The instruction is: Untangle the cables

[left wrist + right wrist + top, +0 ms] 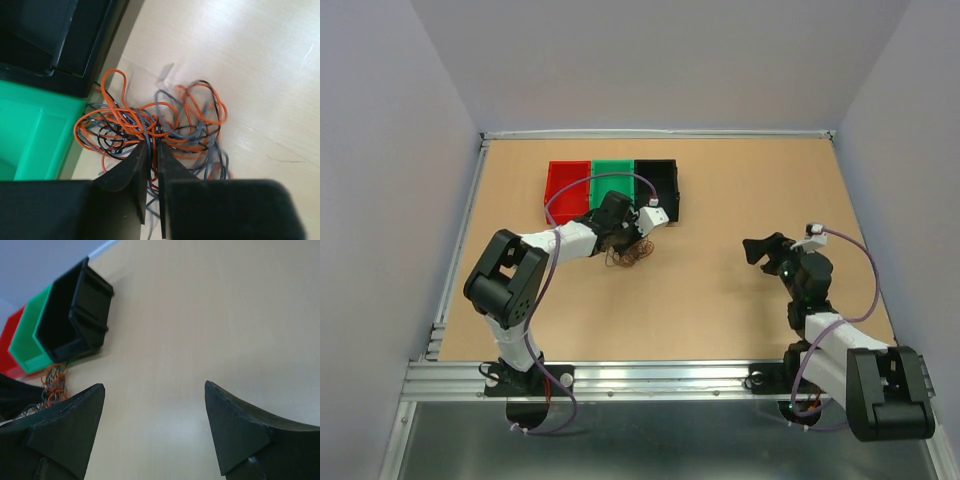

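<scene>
Nearest the lens in the left wrist view, the left gripper has its jaws drawn in to a thin slit, and they seem to nip a few strands at the near edge of the cables. At the left of that frame stands the green bin, with the black bin above it. The tangle lies on the counter, hard against the foot of both. It is one loose clump of orange, grey and black wire.

The clump points nowhere in particular. Its long axis runs across the frame from left to right, dipping a little toward the right. One orange loop stands out toward the upper left and another bulges at the right.

To do this well, I judge the pull should be slow and should head for the bare wood at the right of the frame, away from the bin walls where a loop could catch. If the whole clump rises together, too many strands are caught.

Far to the right in the top view, the right gripper hangs well apart from the tangle. Its jaws are wide and hold nothing. It would help by coming across to pin the rest.
</scene>
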### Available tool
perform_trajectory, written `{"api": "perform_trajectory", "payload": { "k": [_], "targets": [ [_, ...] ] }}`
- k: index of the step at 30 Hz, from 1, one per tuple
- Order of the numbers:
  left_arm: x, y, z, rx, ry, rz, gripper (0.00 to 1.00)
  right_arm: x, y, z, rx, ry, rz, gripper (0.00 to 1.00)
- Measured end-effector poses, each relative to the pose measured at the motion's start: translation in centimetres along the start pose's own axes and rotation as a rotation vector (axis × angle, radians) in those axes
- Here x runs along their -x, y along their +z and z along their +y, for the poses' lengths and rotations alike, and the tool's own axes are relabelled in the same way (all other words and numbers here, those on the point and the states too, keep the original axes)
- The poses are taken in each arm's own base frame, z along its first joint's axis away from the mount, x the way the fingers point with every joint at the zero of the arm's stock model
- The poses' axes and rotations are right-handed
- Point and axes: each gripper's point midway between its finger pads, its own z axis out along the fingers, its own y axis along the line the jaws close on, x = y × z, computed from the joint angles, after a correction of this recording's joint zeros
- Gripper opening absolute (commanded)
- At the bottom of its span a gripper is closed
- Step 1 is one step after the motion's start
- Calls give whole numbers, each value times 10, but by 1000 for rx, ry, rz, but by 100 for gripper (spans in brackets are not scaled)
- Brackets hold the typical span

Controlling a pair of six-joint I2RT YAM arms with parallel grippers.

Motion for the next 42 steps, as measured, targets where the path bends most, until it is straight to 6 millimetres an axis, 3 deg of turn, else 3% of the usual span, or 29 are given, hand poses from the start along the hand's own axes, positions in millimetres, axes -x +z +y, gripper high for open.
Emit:
{"api": "perform_trajectory", "payload": {
  "k": [1,4,16,25,27,31,32,33,34,37,38,39,42],
  "targets": [
    [2,0,-1,-11,3,-6,3,-8,1,1,10,5,37,82],
    [5,-3,-9,-56,20,-22,0,-31,4,11,69,4,144,82],
    [49,-50,-51,-267,156,-247,0,-98,9,125,482,-147,408,81],
    [48,-52,-59,-309,166,-259,0,-132,0,181,696,-206,484,80],
    [47,-53,-61,-317,166,-257,0,-137,2,192,726,-215,492,75],
    [47,-53,-63,-327,166,-257,1,-150,11,210,760,-226,509,35],
    [47,-53,-63,-329,166,-258,4,-153,14,213,764,-229,514,18],
    [46,-53,-64,-329,165,-256,6,-156,16,214,764,-229,520,11],
    [46,-53,-63,-328,167,-253,14,-159,19,214,762,-226,530,1],
    [43,-53,-62,-318,169,-247,32,-161,20,213,758,-223,534,0],
    [44,-54,-61,-308,174,-252,44,-159,21,213,749,-225,525,0],
    [44,-55,-60,-301,175,-255,50,-157,21,213,745,-225,520,1],
    [45,-63,-59,-270,185,-276,65,-140,18,216,729,-233,463,0]
  ]
}}
